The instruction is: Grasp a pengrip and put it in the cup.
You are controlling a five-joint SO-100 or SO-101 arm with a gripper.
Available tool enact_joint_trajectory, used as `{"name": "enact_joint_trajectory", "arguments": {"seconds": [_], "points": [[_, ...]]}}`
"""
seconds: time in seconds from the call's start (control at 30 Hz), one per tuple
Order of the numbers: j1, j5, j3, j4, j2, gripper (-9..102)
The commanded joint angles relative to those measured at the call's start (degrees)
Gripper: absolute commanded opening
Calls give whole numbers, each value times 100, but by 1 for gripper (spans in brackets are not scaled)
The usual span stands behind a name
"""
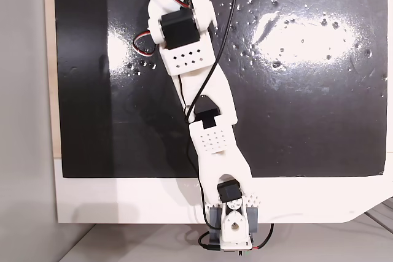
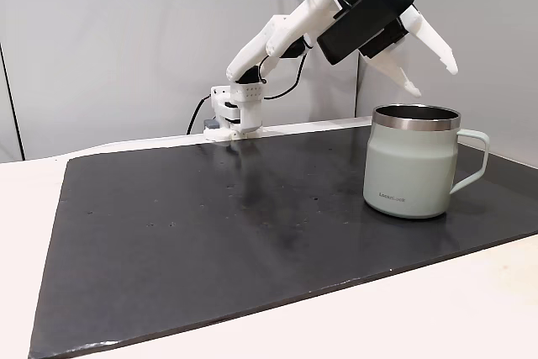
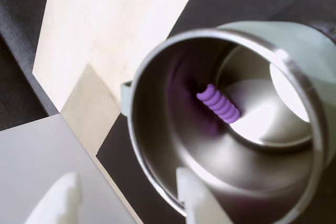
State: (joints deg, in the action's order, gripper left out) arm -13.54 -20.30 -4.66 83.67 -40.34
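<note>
My jaws stood spread apart and empty, my gripper (image 2: 429, 76) poised in the air just above the rim of the cup (image 2: 412, 166) in a fixed view taken from the table's side. In the wrist view my two white fingertips (image 3: 195, 198) entered from the lower edge, one over the near rim of the cup (image 3: 157, 145) and the other off to the left of it, with a wide gap between them. The pengrip (image 3: 219, 104), a short purple ribbed tube, lay inside the cup on its shiny metal bottom, tilted, its purple tint reflected on the inner wall beside it. The cup was a pale grey-green mug with a brushed-metal rim and a handle (image 2: 475, 157); it stood upright on the black mat (image 2: 210, 241), near that mat's right side in the same fixed view. In a fixed view from above, my white arm (image 1: 196, 90) reached across the black mat (image 1: 307, 121) from its base (image 1: 232, 228) at the lower edge, and small shiny droplets (image 1: 279, 50) were scattered over the mat's upper part.
</note>
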Motion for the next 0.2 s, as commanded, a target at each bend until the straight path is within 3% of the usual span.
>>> {"name": "enact_joint_trajectory", "arguments": {"seconds": [0.0, 0.17], "points": [[70, 18, -396, 35, -88, 20], [105, 0, -431, 62, -88, 19]]}}
